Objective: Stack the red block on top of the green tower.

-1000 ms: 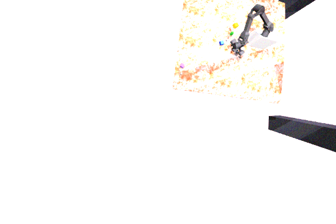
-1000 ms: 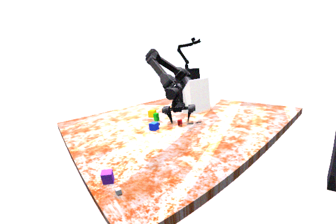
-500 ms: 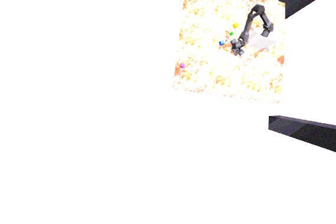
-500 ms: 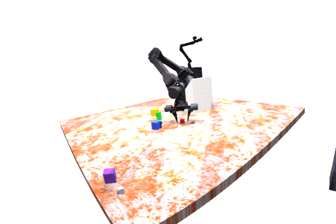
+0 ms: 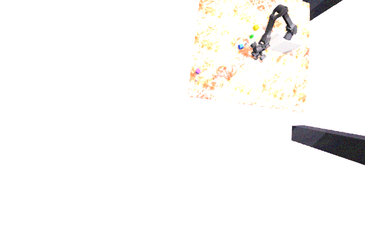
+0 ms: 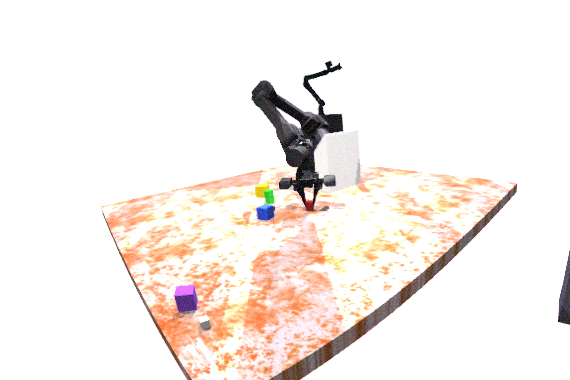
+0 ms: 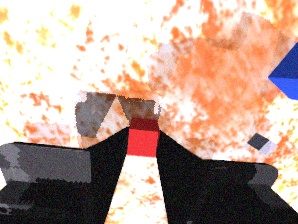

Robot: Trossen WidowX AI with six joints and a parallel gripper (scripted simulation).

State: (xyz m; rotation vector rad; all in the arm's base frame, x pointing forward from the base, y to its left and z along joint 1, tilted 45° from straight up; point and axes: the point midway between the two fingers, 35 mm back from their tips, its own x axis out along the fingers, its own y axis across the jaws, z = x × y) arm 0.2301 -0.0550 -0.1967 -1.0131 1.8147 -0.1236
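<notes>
Red block (image 7: 144,141): small matte cube, which we are finding low on the mottled orange-and-white table (image 6: 400,232). Gripper (image 7: 143,150): we are seeing its dark tapered fingers pinching the cube's two sides. Green tower (image 6: 269,196): standing upright nearby, apart, between a yellow cube (image 6: 261,190) and a blue cube (image 6: 265,211).
</notes>
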